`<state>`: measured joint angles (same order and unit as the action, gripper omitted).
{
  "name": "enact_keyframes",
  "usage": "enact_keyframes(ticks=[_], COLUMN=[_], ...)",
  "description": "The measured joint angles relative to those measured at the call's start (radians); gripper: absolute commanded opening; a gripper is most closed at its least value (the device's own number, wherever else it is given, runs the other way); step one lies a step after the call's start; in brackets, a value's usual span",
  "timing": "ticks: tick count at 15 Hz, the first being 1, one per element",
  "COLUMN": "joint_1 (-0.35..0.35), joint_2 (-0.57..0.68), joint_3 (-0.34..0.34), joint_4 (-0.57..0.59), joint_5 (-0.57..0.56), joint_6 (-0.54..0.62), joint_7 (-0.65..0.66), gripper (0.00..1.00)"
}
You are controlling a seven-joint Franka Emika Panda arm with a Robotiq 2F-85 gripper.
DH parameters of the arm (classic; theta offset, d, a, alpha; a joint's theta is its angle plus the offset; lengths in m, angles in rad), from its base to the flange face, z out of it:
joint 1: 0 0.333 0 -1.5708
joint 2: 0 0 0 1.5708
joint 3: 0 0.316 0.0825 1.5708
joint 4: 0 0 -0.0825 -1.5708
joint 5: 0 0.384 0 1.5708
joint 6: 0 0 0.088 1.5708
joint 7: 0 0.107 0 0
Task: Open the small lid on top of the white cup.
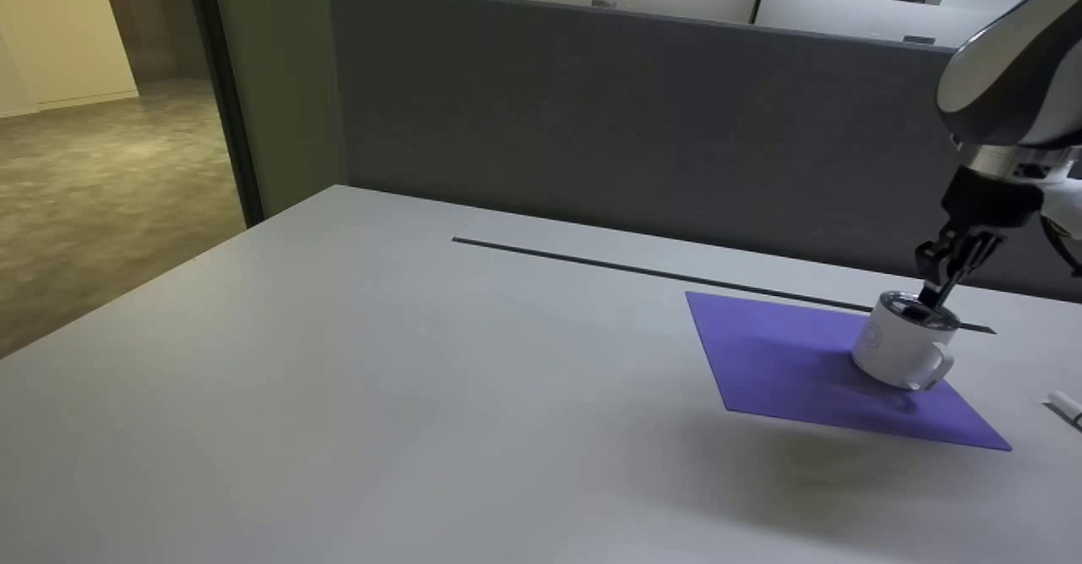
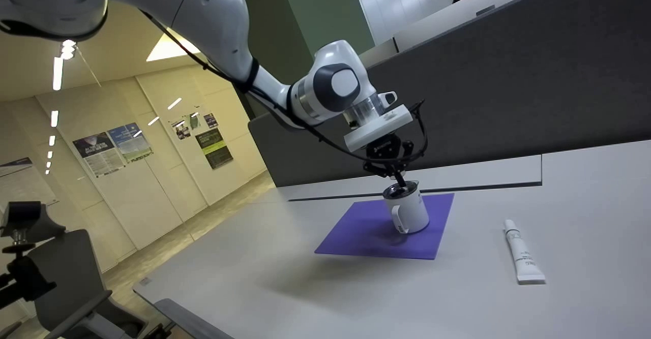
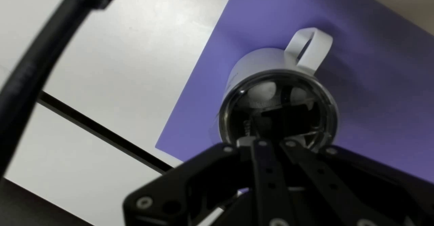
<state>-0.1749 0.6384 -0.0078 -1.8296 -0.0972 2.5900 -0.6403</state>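
The white cup [image 1: 898, 354] stands upright on a purple mat [image 1: 786, 361]. The cup also shows in an exterior view [image 2: 412, 216] and in the wrist view [image 3: 259, 61], its handle pointing away from the gripper. A clear, shiny round lid [image 3: 264, 92] with a bright rim covers its top. My gripper [image 1: 928, 298] points down at a tilt, its fingertips together at the top of the lid; it also shows in an exterior view [image 2: 401, 182] and in the wrist view [image 3: 276, 132]. The small lid cannot be made out among dark reflections and fingers. Nothing shows held between the fingers.
A white tube [image 2: 523, 255] lies on the table [image 2: 473, 298], apart from the mat; its end shows in an exterior view [image 1: 1067, 407]. A dark grey partition [image 1: 625, 124] stands along the table's back. A black cable [image 3: 44, 53] hangs beside the wrist.
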Motion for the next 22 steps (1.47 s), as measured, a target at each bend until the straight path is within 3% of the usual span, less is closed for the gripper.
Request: enact_keyframes(ticks=[3, 11, 22], joint_1=[0.016, 0.018, -0.013], joint_2=[0.001, 0.001, 0.026], joint_3=[-0.018, -0.021, 0.019], joint_4=[0.007, 0.009, 0.008], joint_5=[-0.006, -0.006, -0.010], joint_6=[-0.049, -0.054, 0.036], joint_7=[0.064, 0.073, 0.050], gripper=[0.01, 0.00, 0.00])
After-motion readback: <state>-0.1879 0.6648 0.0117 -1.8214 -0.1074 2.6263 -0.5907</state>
